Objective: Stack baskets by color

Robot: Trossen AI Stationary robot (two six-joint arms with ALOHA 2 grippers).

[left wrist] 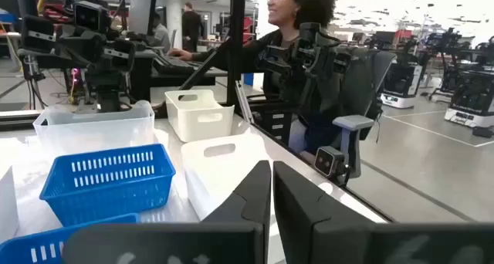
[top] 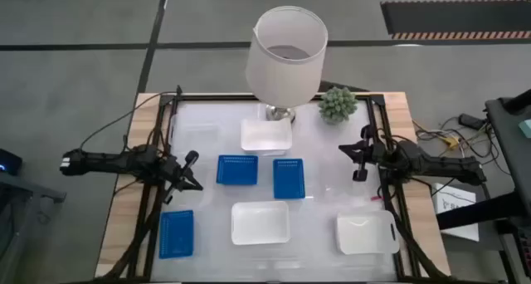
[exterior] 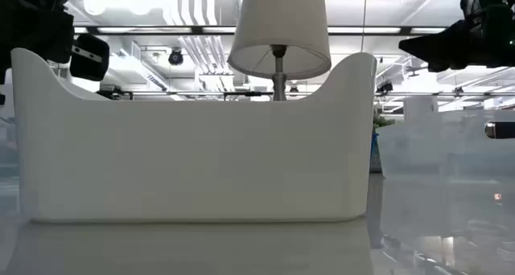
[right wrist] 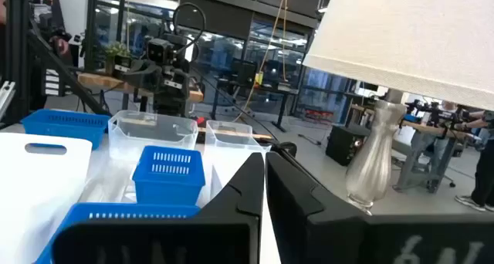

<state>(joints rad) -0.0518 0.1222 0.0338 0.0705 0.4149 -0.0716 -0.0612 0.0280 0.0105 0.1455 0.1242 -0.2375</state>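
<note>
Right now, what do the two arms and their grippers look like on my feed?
Both arms are black and slim, built of jointed segments, with thin dark cables running back along them. The left gripper and right gripper each carry two flat, matte black, wedge-shaped fingers. I see faint white markings.

Six baskets [top: 260, 222] spread between left hand [top: 187, 172] and right hand [top: 358, 160], both above tabletop [top: 323, 159].
</note>
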